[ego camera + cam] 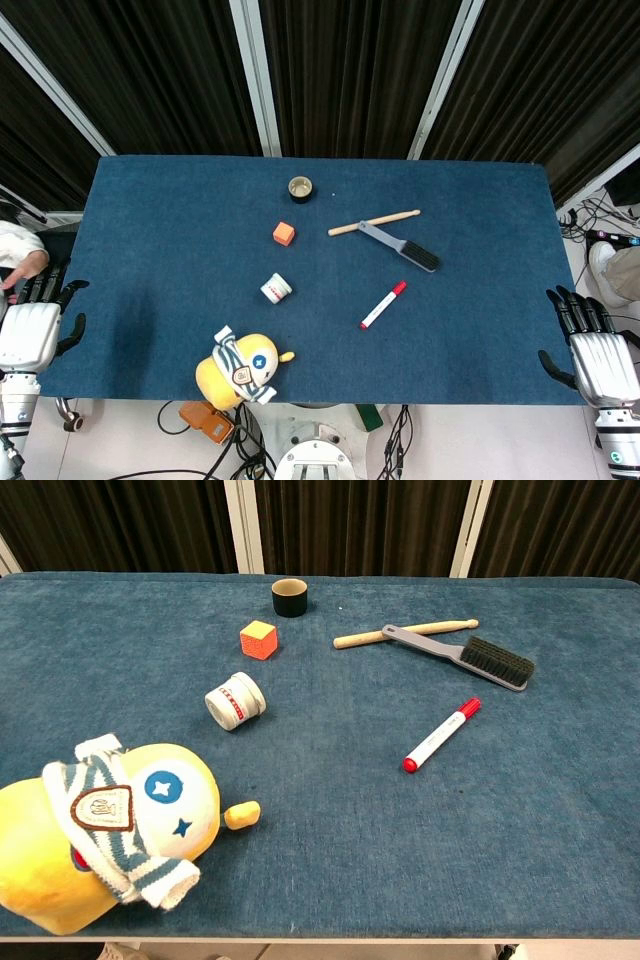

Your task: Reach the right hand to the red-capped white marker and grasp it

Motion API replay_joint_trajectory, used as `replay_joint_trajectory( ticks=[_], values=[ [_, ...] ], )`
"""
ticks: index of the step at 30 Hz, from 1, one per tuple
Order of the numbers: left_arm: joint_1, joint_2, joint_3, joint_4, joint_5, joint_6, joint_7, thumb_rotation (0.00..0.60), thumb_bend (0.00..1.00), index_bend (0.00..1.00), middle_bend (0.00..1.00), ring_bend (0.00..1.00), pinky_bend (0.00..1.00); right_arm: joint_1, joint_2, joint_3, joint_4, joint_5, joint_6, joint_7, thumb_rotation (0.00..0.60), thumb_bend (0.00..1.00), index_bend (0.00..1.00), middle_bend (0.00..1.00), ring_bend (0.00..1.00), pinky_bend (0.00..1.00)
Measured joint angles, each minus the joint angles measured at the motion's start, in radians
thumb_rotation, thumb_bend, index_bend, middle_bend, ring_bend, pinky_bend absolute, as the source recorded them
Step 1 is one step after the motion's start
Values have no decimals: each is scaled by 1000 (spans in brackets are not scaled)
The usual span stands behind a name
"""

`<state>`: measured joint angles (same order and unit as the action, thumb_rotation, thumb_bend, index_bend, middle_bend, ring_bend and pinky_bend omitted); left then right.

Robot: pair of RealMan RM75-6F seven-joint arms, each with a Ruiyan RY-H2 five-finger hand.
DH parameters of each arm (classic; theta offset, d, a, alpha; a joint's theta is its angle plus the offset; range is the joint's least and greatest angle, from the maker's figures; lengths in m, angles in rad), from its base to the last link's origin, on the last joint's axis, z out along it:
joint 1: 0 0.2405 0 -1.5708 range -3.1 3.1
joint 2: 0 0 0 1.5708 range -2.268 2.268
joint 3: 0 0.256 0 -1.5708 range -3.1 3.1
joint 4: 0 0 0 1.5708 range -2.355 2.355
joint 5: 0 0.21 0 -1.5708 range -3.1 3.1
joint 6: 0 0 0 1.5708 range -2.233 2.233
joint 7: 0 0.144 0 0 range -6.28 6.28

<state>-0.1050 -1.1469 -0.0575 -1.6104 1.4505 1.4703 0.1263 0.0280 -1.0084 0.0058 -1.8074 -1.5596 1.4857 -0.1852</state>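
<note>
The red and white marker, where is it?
In the head view the red-capped white marker lies alone on the blue table, right of centre, just nearer the robot than the grey brush.

Red-capped white marker (pixel 441 735), blue table (pixel 560 820)

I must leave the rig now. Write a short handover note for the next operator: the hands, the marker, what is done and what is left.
Hands: the left hand is at the table's left edge and the right hand at its right edge; both hold nothing, fingers apart.
Marker: the red-capped white marker lies flat on the blue table, right of centre, well apart from the right hand. The grey brush and the wooden drumstick lie beyond it, not touching it.
Done: nothing yet; the marker is untouched.
Left: reach the right hand to the marker and grasp it.
</note>
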Motion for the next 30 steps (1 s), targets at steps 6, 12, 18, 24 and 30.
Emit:
replay_joint_trajectory(
  ticks=[6,12,18,24,30],
  values=[
    [1,0,0,0,1,2,1,600,446,259,0,0,117,0,1,0,0,1,-1,0,600,414,61,105,141,142],
    [0,-2,0,0,-1,0,3,600,446,259,0,0,118,3,0,-1,4,1,-8,6,600,414,61,105,141,142],
    [2,-5,0,-3,4,10,10,600,446,259,0,0,118,27,-12,3,30,22,-61,24,600,414,85,105,141,142],
    [3,-7,-6,0,-4,12,9,600,447,259,0,0,118,103,-42,17,74,20,-167,64,600,414,162,105,141,142],
    [5,-4,-9,1,-9,14,6,600,446,259,0,0,118,249,-80,55,114,19,-344,96,600,414,257,105,145,142]
  ],
)
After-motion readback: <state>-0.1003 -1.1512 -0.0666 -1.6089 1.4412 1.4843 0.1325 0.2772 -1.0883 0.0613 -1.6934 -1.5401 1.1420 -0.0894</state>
